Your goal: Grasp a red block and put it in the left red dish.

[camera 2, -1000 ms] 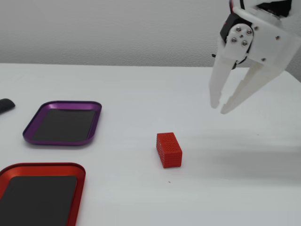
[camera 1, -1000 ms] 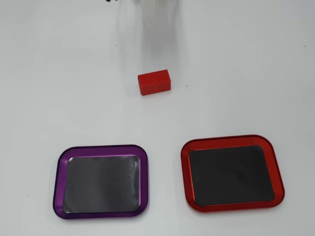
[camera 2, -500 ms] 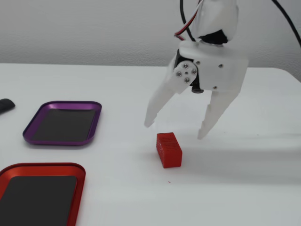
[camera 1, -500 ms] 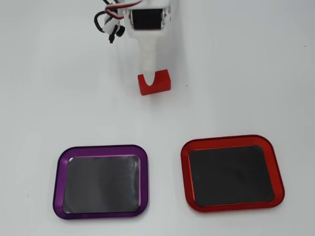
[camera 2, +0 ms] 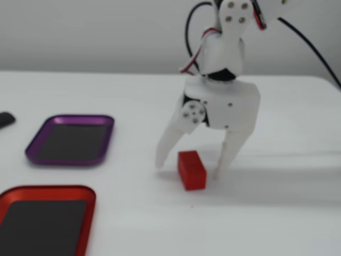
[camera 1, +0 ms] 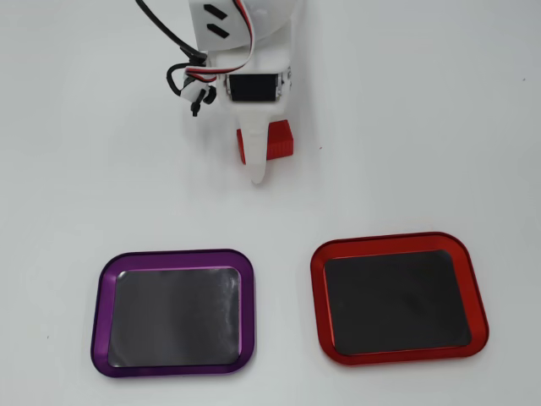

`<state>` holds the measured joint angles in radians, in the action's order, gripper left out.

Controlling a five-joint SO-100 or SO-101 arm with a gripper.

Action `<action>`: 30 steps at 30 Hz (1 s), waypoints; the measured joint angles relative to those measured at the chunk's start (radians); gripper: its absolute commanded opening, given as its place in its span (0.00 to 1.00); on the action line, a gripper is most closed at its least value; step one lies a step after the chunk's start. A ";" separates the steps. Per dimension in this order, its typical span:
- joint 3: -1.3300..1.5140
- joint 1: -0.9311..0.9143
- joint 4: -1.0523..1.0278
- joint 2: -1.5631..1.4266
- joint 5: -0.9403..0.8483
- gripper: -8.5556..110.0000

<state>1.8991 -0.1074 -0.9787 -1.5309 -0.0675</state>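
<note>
Red block [camera 2: 192, 169] flat on the white bench [camera 2: 287, 213], between the two white fingers of the gripper [camera 2: 187, 169]. Gripper spread wide, straddling the block, fingertips down at bench level on either side. In the fixed view, left finger [camera 2: 169, 143] angled outward with a clear gap to the block; right finger [camera 2: 230, 149] just beside the block's far end, contact not resolvable. Nothing pinched.

In the overhead view, block [camera 1: 272, 139] partly covered by a white finger [camera 1: 257, 152] running over its left portion; right part of the block exposed. Arm body and black cables above it at the top edge.

Red dish [camera 1: 397, 298] empty, dark flat inside, shiny red rim. Sits lower right in the overhead view, lower left corner in the fixed view [camera 2: 48, 193], partly cropped there. Well apart from the block.

Purple dish [camera 1: 176, 311] same shape, also empty, beside the red one with a gap between them; lower left in the overhead view, left and farther back in the fixed view [camera 2: 72, 140].

Small dark object [camera 2: 5, 119] at the left edge of the fixed view, cropped, not identifiable.
</note>
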 measured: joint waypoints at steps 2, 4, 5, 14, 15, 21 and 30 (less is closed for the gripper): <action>0.000 0.000 0.000 0.000 0.000 0.22; 0.000 0.002 0.000 0.000 0.000 0.14; 0.000 0.005 0.005 0.000 0.000 0.10; 0.005 0.015 0.046 -0.074 0.011 0.07; 0.005 0.015 0.046 -0.107 0.011 0.07; 0.029 0.051 0.097 -0.445 0.018 0.07; 0.362 0.256 0.393 -0.933 0.018 0.07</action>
<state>2.2611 0.1488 -0.5860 -2.4636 -0.0491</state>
